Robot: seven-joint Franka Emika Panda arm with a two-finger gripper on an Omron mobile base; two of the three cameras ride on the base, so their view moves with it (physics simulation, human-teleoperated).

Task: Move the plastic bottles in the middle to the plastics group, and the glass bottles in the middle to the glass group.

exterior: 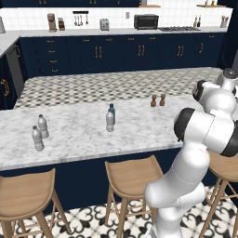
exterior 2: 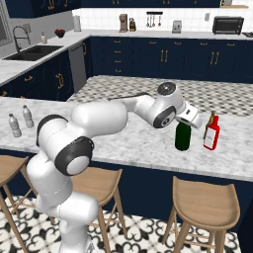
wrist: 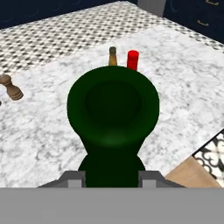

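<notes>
On speckled marble counter (exterior 2: 148, 143) — pincer (exterior 2: 189, 120) clamped around slender green glass bottle (exterior 2: 183, 137).

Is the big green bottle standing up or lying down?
Standing up. The green bottle stands on the counter, its neck under the pincer.

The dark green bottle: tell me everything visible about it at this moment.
The dark green bottle is glossy, glass-looking, with a wide body and a narrow neck. It stands upright on the marble counter, the gripper shut on its neck from above. Just beside it stand the red bottle and the brown bottle; contact cannot be told.
</notes>
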